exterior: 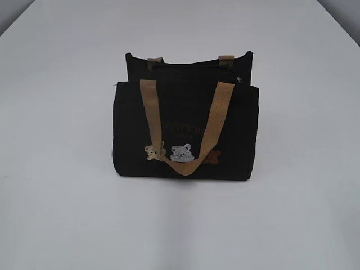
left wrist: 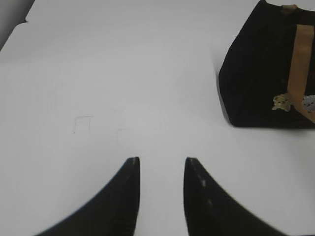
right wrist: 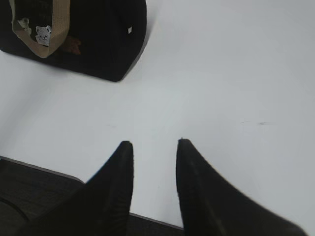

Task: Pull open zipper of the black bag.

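The black bag [exterior: 185,129] stands upright at the middle of the white table, its tan strap [exterior: 216,121] hanging down the front over small bear patches [exterior: 181,153]. The zipper runs along the bag's top as a dark line [exterior: 188,63]; its pull does not show. Neither arm appears in the exterior view. My left gripper [left wrist: 162,160] is open above bare table, with the black bag [left wrist: 261,73] far off at upper right. My right gripper [right wrist: 155,142] is open too, near the table's front edge, with the black bag [right wrist: 93,39] at upper left.
The white table [exterior: 62,185] spreads all round the bag. In the right wrist view the table's front edge [right wrist: 54,172] runs under the fingers, with a dark floor below it. A faint pencil square [left wrist: 82,124] marks the table.
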Controlling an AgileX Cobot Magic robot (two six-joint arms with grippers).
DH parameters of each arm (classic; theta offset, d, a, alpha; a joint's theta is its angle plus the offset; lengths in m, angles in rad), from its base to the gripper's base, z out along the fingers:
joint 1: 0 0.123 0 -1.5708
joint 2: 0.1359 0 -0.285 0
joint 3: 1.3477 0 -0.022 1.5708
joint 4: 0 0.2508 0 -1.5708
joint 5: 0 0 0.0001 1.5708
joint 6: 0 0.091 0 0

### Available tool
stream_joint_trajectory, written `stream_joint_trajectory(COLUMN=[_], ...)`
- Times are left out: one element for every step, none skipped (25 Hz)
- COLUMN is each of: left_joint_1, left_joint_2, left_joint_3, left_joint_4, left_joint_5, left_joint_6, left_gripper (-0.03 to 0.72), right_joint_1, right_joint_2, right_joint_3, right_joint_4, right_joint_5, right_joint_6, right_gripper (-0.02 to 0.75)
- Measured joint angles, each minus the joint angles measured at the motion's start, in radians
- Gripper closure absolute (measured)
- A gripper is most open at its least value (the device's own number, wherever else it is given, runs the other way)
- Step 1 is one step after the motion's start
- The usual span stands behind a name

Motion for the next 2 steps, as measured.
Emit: stream_joint_trajectory(left_joint_1=[-0.001,-0.001], left_joint_2=[0.0,0.0], left_joint_3=[0.0,0.0], left_joint_4=[0.0,0.0], left_joint_5=[0.0,0.0], left_joint_6=[0.0,0.0], left_gripper=[0.455,0.455], right_joint_1=[0.0,0.0], right_joint_2=[0.0,0.0], right_joint_3=[0.0,0.0], right_joint_4=[0.003,0.006], right_joint_5=[0.0,0.0], right_joint_6=[0.0,0.0], right_gripper=[0.496,0.496])
